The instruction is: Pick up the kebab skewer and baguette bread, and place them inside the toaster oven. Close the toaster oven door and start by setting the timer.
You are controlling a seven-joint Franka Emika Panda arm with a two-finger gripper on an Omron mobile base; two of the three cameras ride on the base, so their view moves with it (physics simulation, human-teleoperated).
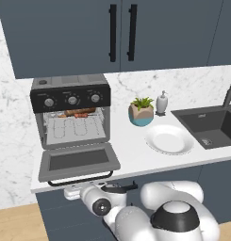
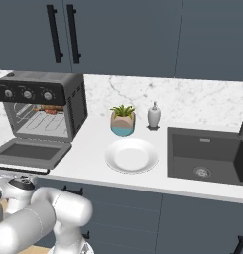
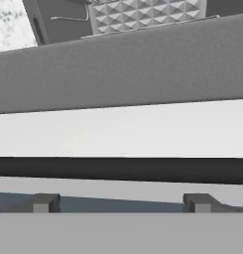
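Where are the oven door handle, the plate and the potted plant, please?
Door handle (image 1: 77, 179), left base view: middle of the black bar.
Plate (image 2: 131, 156), right base view: its white centre.
Potted plant (image 1: 141, 112), left base view: the pot's side.

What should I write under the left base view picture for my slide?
Toaster oven with its door dropped open, food on the rack inside, beside a white plate and a little potted plant.

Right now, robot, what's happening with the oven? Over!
Gripper open, just below door handle. Toaster oven door down; food on rack inside toaster oven. Nothing blocking the door.
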